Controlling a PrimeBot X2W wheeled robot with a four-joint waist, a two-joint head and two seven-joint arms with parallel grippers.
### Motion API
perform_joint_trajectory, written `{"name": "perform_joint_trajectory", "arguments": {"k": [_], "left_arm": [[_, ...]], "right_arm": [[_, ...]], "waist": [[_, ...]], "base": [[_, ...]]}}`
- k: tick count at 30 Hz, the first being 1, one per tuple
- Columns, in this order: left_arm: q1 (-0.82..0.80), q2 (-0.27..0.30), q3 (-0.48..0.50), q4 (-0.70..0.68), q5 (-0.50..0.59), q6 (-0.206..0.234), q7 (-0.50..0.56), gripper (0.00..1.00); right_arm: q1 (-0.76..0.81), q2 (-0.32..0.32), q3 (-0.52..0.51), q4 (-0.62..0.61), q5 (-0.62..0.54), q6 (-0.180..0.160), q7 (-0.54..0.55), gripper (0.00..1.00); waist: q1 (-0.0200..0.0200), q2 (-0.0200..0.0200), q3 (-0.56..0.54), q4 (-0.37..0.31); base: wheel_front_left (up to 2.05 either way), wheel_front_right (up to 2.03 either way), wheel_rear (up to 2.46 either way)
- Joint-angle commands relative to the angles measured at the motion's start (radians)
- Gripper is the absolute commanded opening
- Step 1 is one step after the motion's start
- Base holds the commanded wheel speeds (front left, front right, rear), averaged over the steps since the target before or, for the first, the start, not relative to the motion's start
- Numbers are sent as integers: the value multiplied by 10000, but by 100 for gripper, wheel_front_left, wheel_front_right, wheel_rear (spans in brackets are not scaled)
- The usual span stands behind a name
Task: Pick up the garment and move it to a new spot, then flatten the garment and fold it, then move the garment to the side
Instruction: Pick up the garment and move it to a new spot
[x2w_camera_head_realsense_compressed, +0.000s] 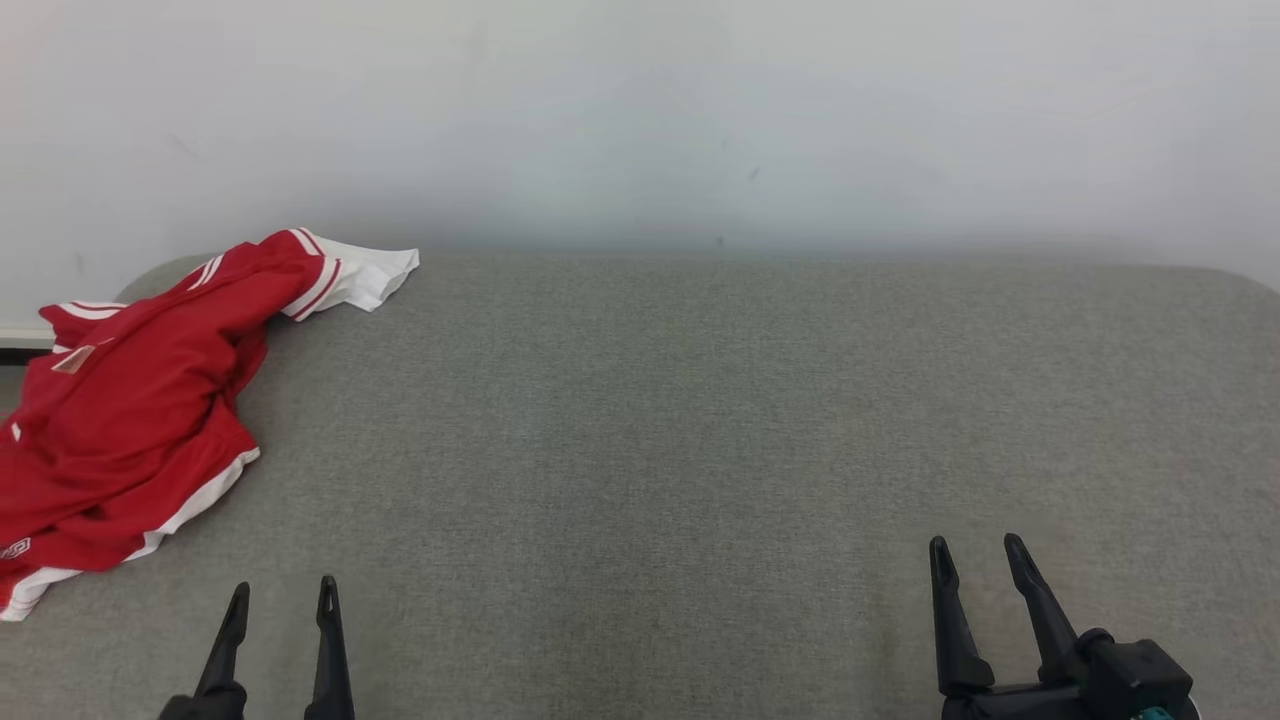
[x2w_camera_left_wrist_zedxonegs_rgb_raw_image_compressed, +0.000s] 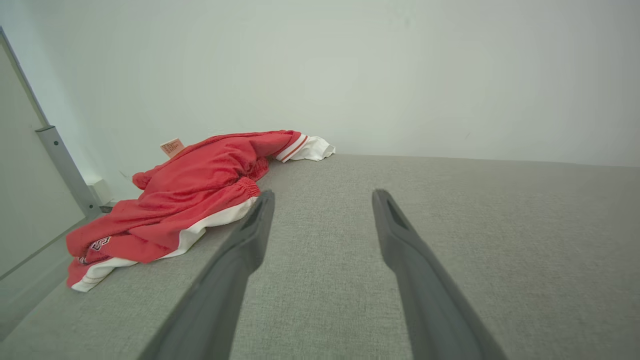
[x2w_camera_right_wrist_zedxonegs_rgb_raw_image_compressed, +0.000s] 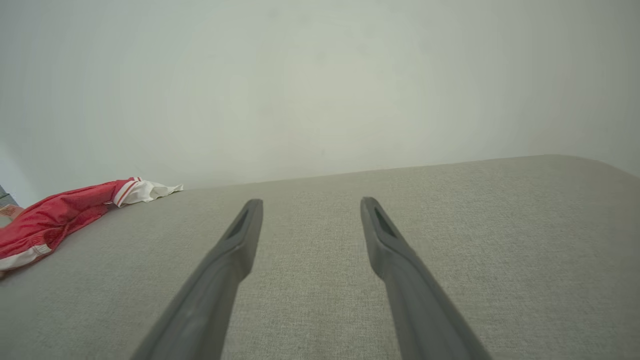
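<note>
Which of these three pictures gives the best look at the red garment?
The left wrist view: the garment lies close and whole, crumpled, its folds and white trim clear. The head view crops the garment at the left edge; in the right wrist view the garment is small, distant and cropped.

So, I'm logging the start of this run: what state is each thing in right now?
garment, crumpled in a heap at the far left of the surface, not folded, not held.
left pincer, open, empty, apart from the garment.
right pincer, open, empty, over bare surface.
</note>
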Motion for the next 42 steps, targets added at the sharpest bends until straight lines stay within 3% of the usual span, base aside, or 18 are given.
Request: {"name": "perform_joint_trajectory", "arguments": {"k": [1,25,42], "left_arm": [[40,-11,-2,35,11,38,-35,100],[111,108,455,280,101,60,-35,100],[289,128,815,208,98,269,-35,100]], "right_arm": [[113,16,-1,8,42,-21,-7,100],[201,15,112,169,234,-21,-7,100],[185,15,319,276,246,-21,-7,100]], "waist": [[0,0,-47,306],[0,0,-45,3542],[0,0,-153,4190]], "base": [[0,0,0],[0,0,0],[0,0,0]]}}
